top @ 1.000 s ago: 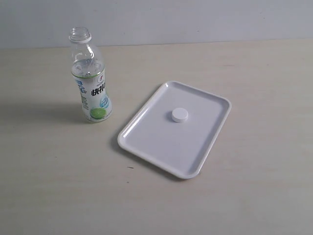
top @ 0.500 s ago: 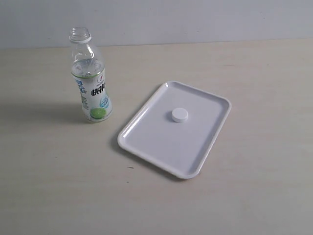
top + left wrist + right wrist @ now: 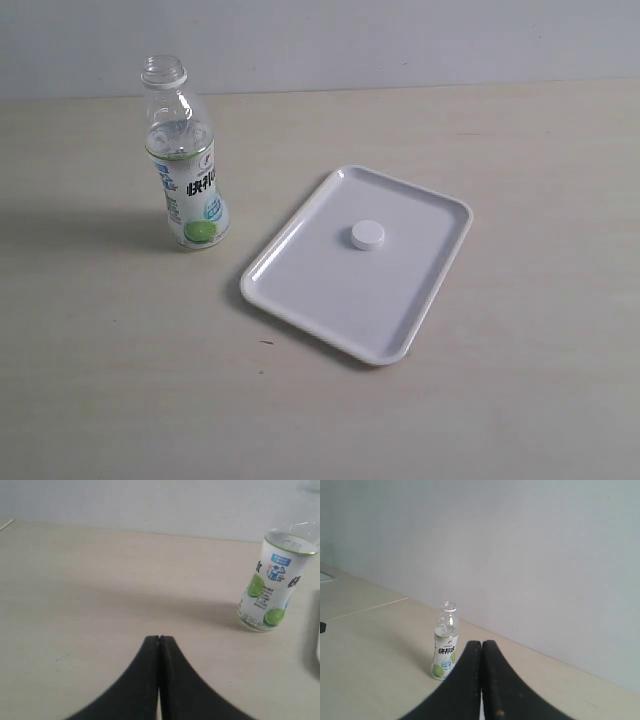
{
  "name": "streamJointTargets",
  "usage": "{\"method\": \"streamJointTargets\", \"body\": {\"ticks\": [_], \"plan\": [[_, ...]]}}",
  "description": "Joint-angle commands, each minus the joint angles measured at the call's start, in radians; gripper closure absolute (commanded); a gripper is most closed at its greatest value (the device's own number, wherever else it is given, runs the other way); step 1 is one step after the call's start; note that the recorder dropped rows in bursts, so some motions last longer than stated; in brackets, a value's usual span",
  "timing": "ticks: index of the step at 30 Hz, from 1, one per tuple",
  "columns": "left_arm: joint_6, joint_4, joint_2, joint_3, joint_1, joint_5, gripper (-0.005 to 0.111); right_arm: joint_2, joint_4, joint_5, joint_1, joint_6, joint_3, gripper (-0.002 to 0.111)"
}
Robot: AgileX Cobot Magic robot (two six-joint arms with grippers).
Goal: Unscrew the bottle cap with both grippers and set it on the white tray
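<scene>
Cap on tray, bottle open: looks done. L gripper, R gripper closed, empty, bottle ahead of both. Next: park.

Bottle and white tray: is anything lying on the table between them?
Nothing: in the exterior view only bare tabletop separates the bottle from the white tray; the bottle cap lies on the tray.

Robot lab bench, by look: pale wood-grain tabletop, plain grey-white wall behind, black left gripper and right gripper above it.
</scene>
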Motion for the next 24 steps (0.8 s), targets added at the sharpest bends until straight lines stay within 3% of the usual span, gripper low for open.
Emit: {"method": "streamJointTargets", "body": {"ticks": [1, 18, 20, 24], "plan": [[0.000, -0.008, -0.007, 0.003, 0.000, -0.006, 0.107, -0.003, -0.001, -0.007, -0.003, -0.004, 0.006, 0.108], [0.000, -0.006, -0.007, 0.003, 0.000, -0.006, 0.107, -0.003, -0.024, -0.029, -0.003, 0.011, 0.067, 0.108], [0.000, -0.006, -0.007, 0.003, 0.000, -0.006, 0.107, -0.003, -0.050, -0.117, -0.003, 0.000, 0.117, 0.108], [0.000, -0.006, -0.007, 0.003, 0.000, -0.006, 0.107, -0.013, -0.090, -0.503, -0.099, 0.002, 0.278, 0.108]]}}
